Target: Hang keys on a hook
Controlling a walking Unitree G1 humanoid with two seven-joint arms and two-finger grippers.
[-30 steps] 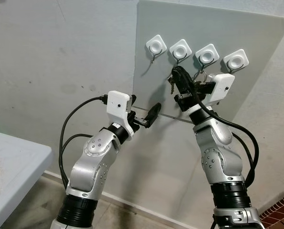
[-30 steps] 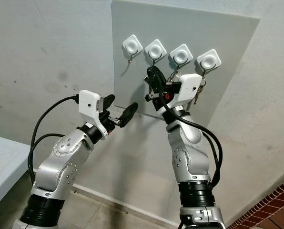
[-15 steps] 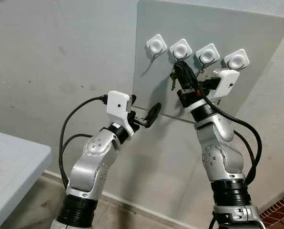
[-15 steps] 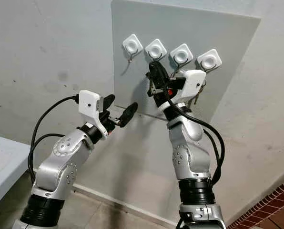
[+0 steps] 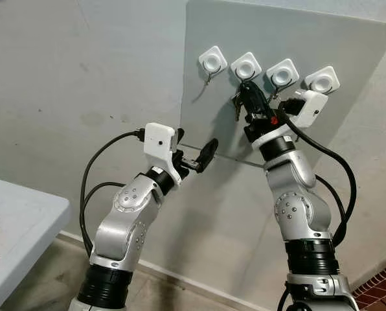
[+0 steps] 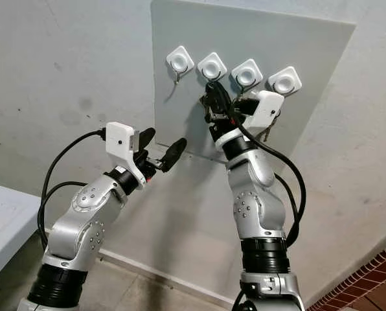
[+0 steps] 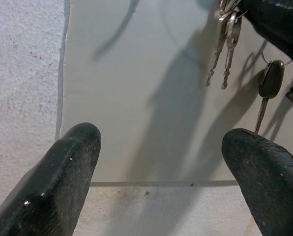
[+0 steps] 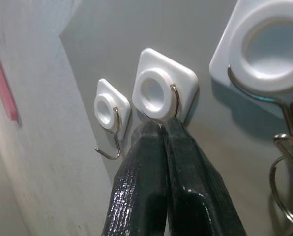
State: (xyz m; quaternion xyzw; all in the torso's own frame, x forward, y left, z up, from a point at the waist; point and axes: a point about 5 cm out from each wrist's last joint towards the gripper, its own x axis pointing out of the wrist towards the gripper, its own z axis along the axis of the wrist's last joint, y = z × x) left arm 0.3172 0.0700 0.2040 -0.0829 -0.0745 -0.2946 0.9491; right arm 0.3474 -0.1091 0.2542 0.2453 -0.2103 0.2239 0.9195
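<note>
Right gripper (image 5: 246,91) raised against the grey wall panel (image 5: 348,58), fingers pressed together, tips just below the second hook (image 8: 159,93) of a row of four white hooks. Its wrist view shows the fingertips (image 8: 159,130) touching or almost touching that hook's wire loop, where it curves down behind them.

Key bunch (image 5: 236,107) hangs just beside and below the closed fingers, dangling against the panel. Cannot tell whether the ring is already over the wire or pinched between the fingers; the contact point is hidden.

Other keys (image 7: 270,81) hang from hooks further along, on the far side of the right gripper.

Left gripper (image 5: 196,157) idle, fingers spread wide apart, holding nothing, level with the panel's lower edge.

Step in hand (judgement): seating the ring on the second hook. Next move calls for a small lift over the wire tip, then a drop, and release only once the ring bears on the hook.
</note>
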